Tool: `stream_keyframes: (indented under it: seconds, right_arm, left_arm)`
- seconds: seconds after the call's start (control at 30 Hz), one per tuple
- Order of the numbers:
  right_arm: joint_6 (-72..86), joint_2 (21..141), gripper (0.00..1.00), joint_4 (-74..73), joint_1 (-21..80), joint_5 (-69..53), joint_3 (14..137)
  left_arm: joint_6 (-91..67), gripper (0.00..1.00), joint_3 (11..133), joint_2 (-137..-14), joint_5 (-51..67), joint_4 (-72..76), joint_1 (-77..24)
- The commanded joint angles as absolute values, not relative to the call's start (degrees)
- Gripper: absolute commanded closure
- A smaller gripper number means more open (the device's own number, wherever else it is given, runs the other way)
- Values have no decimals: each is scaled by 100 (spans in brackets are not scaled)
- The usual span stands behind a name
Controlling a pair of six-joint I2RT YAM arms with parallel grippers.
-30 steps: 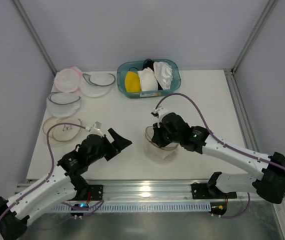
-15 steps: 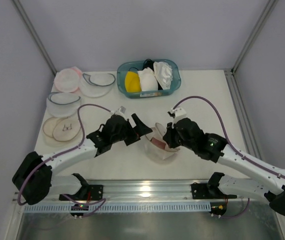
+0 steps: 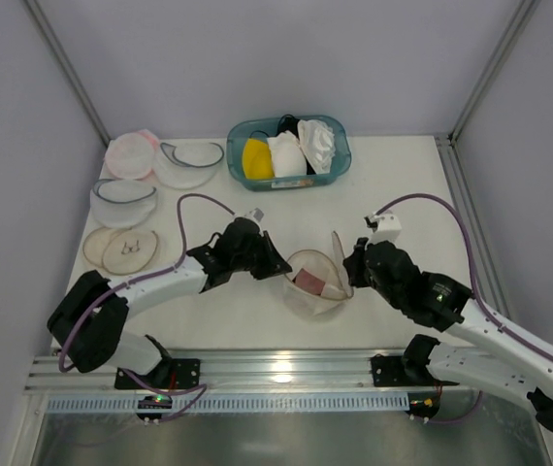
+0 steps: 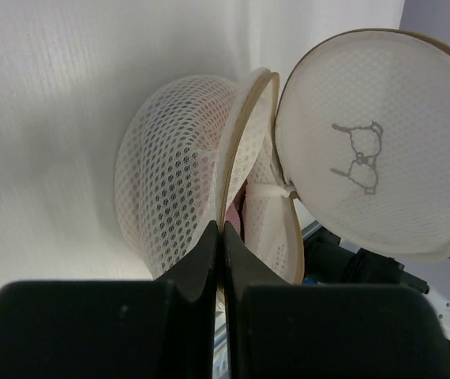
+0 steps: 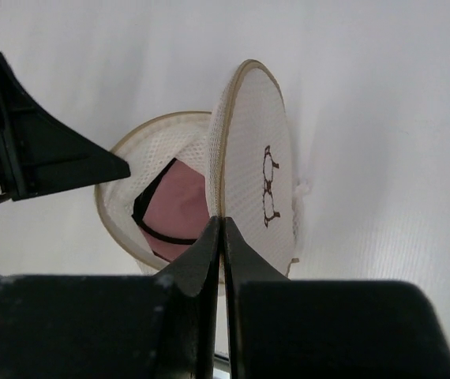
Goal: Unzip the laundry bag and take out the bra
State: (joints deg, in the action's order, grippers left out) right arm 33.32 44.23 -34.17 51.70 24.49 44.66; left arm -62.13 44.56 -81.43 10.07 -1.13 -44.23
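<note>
the table [image 3: 403, 194] carries the laundry bag [image 3: 306, 296] at its middle, unzipped. the left gripper [image 4: 221, 230] is pinched onto the bag's tan rim [image 4: 241, 142], seemingly to anchor it. the right gripper [image 5: 221, 223] clamps the round lid [image 5: 256, 189] upright, likely to bare the pink bra [image 5: 176, 215] inside.

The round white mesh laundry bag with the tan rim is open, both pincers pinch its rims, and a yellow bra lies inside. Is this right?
No. The bra inside the round white mesh laundry bag is dusty pink with a black strap, not yellow; the right wrist view shows it. The bag is open, and the left pincer and the right pincer pinch its rims.
</note>
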Motion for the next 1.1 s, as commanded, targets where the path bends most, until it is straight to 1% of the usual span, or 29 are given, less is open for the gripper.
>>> stream_keyframes:
  seconds: [0.0, 0.07, 0.1, 0.13, 0.2, 0.23, 0.3, 0.33, 0.37, 0.4, 0.47, 0.5, 0.53, 0.57, 0.67, 0.7, 0.77, 0.8, 0.9, 1.07]
  right_arm:
    - [3918, 4395, 96, -3970, 5203, 3443, 4465]
    - [4452, 4333, 96, -4549, 5142, 3970, 4465]
    - [4647, 4281, 96, -4753, 5124, 4512, 4439]
    - [4884, 4167, 96, -4998, 5115, 4787, 4421]
    - [5745, 4044, 96, -5754, 5115, 5245, 4430]
    - [6009, 3930, 71, -5974, 5115, 5517, 4456]
    - [6031, 3841, 16, -6021, 5115, 5616, 4447]
    - [5812, 3763, 1, -5855, 5115, 5486, 4439]
    - [5496, 3727, 1, -5331, 5115, 5319, 4412]
    - [4754, 3700, 0, -4996, 5115, 5109, 4334]
    - [4151, 3700, 1, -4380, 5115, 4231, 4263]
    - [3626, 3735, 1, -3742, 5107, 3853, 4167]
    - [3447, 3796, 1, -3466, 5115, 3493, 4114]
    - [3332, 4023, 1, -3045, 5107, 2872, 4078]
    - [3102, 4498, 1, -2708, 5115, 2182, 4025]
    - [3085, 4805, 1, -2516, 5115, 2049, 4017]
    - [3024, 5053, 1, -2173, 5115, 1803, 3973]
    - [3015, 5271, 5, -2049, 5115, 1567, 3938]
    - [3023, 5598, 11, -1636, 5115, 1118, 3867]
    - [3032, 6319, 29, -1231, 5124, 695, 3779]
  left_arm:
    - [-6021, 100, 4509, -8200, 1204, -185, -4482]
    - [-6021, 100, 4465, -8139, 1187, -202, -4491]
    - [-6029, 100, 4404, -8017, 1169, -211, -4500]
    - [-6038, 100, 4369, -7946, 1099, -220, -4500]
    - [-6038, 100, 4272, -7701, 1011, -342, -4500]
    - [-6038, 100, 4228, -7612, 985, -378, -4500]
    - [-6047, 100, 4166, -7463, 923, -448, -4500]
    - [-6056, 100, 4114, -7366, 932, -448, -4500]
    - [-6056, 100, 4096, -7339, 923, -448, -4491]
    - [-6056, 100, 4078, -7321, 932, -448, -4500]
    - [-6064, 100, 4026, -7321, 940, -422, -4491]
    - [-6073, 100, 4008, -7330, 967, -352, -4500]
    - [-6082, 100, 3982, -7374, 967, -317, -4509]
    - [-6117, 100, 3903, -7391, 984, -273, -4509]
    - [-6135, 100, 3754, -7514, 1002, -132, -4535]
    - [-6135, 100, 3718, -7549, 1011, -132, -4553]
    - [-6143, 100, 3622, -7611, 976, -44, -4588]
    - [-6178, 100, 3517, -7629, 949, -44, -4597]
    - [-6249, 100, 3349, -7742, 949, 272, -4641]
    - [-6372, 100, 3234, -7971, 984, 641, -4720]
